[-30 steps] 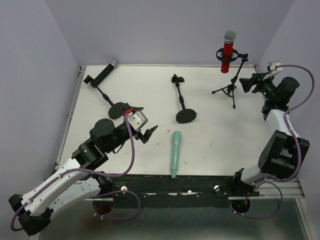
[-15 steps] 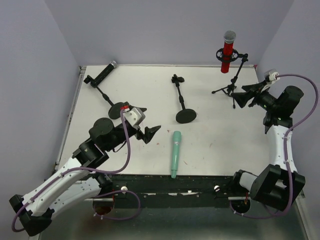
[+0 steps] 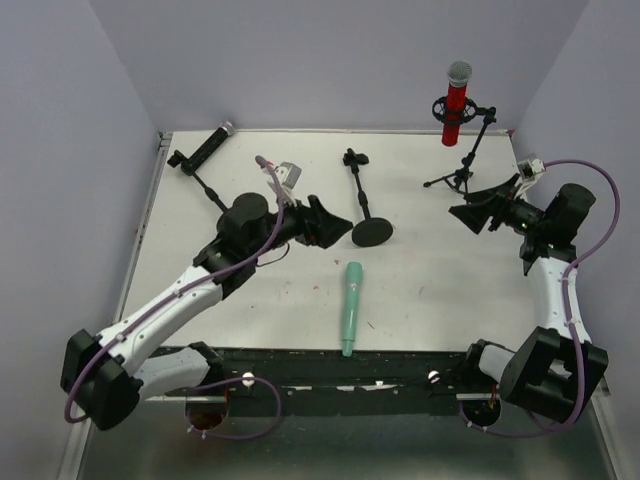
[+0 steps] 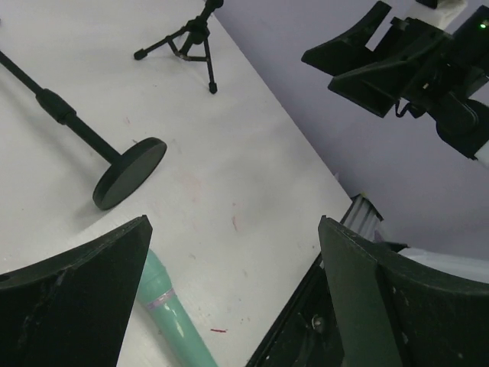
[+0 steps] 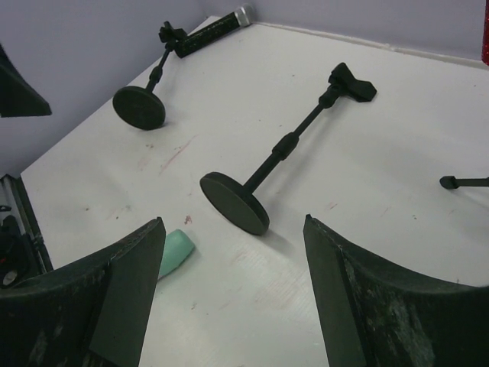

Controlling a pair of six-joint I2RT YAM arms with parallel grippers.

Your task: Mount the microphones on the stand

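Note:
The red microphone (image 3: 457,100) stands upright in the clip of the tripod stand (image 3: 462,176) at the back right. At the back left the black microphone (image 3: 208,147) lies at the clip end of a toppled round-base stand (image 5: 139,107). A second round-base stand (image 3: 366,210) lies mid-table with its clip empty. The mint-green microphone (image 3: 351,307) lies loose near the front edge. My left gripper (image 3: 320,222) is open, just left of that stand's base, above the green microphone (image 4: 164,306). My right gripper (image 3: 478,210) is open and empty, hovering right of centre and pointing left.
The table's front edge carries a black rail (image 3: 380,365) between the arm bases. Purple walls close in the back and sides. One tripod leg (image 5: 466,182) shows at the right of the right wrist view. The right gripper (image 4: 397,65) shows in the left wrist view.
My left arm swung from the front left up and right to the middle stand's base. My right gripper came away from the back right corner, moving left and forward over the table.

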